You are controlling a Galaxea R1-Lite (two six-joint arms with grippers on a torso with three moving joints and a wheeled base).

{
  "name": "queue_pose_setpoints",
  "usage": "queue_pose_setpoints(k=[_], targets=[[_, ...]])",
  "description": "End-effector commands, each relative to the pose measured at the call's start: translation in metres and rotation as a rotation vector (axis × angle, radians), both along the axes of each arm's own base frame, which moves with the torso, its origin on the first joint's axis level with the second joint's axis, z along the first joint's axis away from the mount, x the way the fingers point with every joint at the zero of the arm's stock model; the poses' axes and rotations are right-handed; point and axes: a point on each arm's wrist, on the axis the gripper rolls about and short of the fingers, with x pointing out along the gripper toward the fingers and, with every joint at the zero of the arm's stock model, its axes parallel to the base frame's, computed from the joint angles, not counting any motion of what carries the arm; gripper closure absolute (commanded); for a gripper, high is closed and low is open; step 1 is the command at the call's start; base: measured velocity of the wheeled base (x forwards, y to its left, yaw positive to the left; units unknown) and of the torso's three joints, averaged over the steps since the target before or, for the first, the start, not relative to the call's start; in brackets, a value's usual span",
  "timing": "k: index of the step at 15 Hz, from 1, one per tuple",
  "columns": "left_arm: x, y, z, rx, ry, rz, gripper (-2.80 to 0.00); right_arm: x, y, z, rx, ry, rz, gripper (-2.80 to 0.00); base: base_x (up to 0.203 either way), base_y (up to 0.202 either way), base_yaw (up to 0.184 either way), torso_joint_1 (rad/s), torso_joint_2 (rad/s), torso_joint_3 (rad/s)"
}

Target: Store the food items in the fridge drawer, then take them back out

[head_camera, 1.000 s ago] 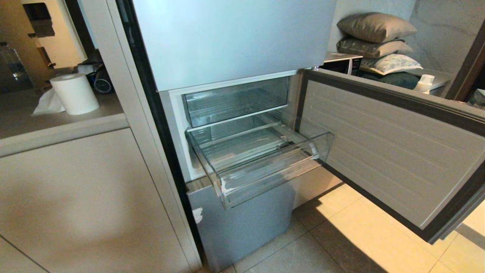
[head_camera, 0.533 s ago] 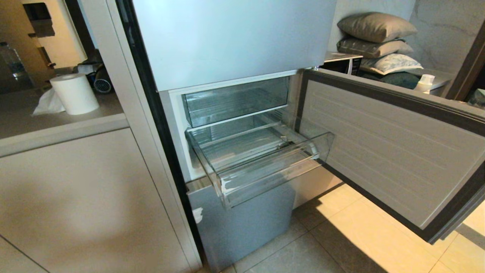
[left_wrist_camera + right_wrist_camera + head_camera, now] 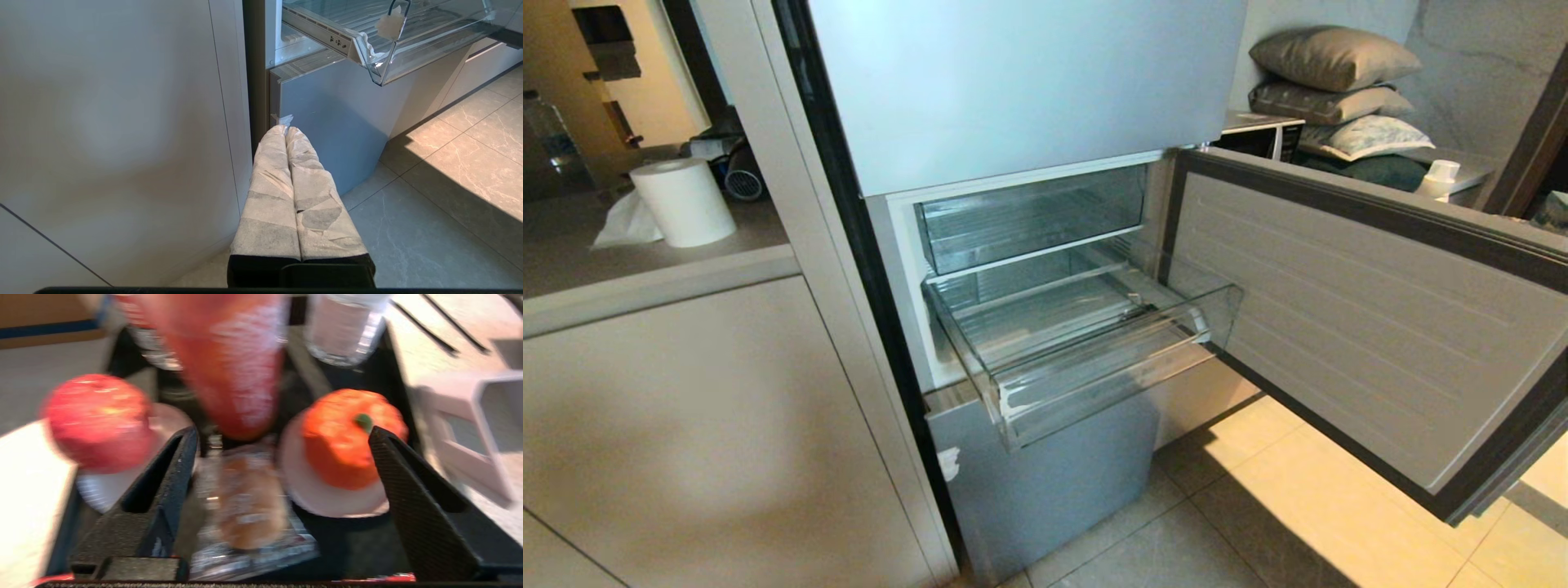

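The fridge drawer (image 3: pixel 1086 351) stood pulled out beneath the deeper clear bin (image 3: pixel 1029 216), its ribbed bottom bare, presumably ready to receive food. The right claw (image 3: pixel 282 437), jaws spread wide and gripping nothing, hung over a wrapped bun (image 3: pixel 245 502) that lay between a red apple-like piece (image 3: pixel 98 420) and an orange pumpkin-like piece (image 3: pixel 343 441), likely lining up a pick. The left claw (image 3: pixel 286 132), pressed together, sat parked low below the drawer. Against the earlier head view, drawer and door (image 3: pixel 1380 327) showed no shift

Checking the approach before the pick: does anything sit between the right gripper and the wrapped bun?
Nothing visible does. The right gripper is open, and the wrapped bun lies between its fingers.
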Motion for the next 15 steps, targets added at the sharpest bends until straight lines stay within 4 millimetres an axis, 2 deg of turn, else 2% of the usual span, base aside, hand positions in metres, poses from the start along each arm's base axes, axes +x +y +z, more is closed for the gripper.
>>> queue_pose_setpoints(k=[1, 6, 15], targets=[[0.0, 0.0, 0.0, 0.0, 0.001, 0.0, 0.0, -0.007, -0.013, -0.014, 0.013, 0.01, -0.031, -2.8, 0.0, 0.0, 0.0, 0.0, 0.0, 0.0], [0.0, 0.0, 0.0, 0.0, 0.0, 0.0, 0.0, -0.019, -0.047, -0.029, -0.012, -0.002, -0.075, -2.8, 0.0, 0.0, 0.0, 0.0, 0.0, 0.0], [0.0, 0.0, 0.0, 0.0, 0.0, 0.0, 0.0, -0.014, -0.061, -0.053, 0.012, -0.01, -0.05, -2.8, 0.0, 0.0, 0.0, 0.0, 0.0, 0.0]])
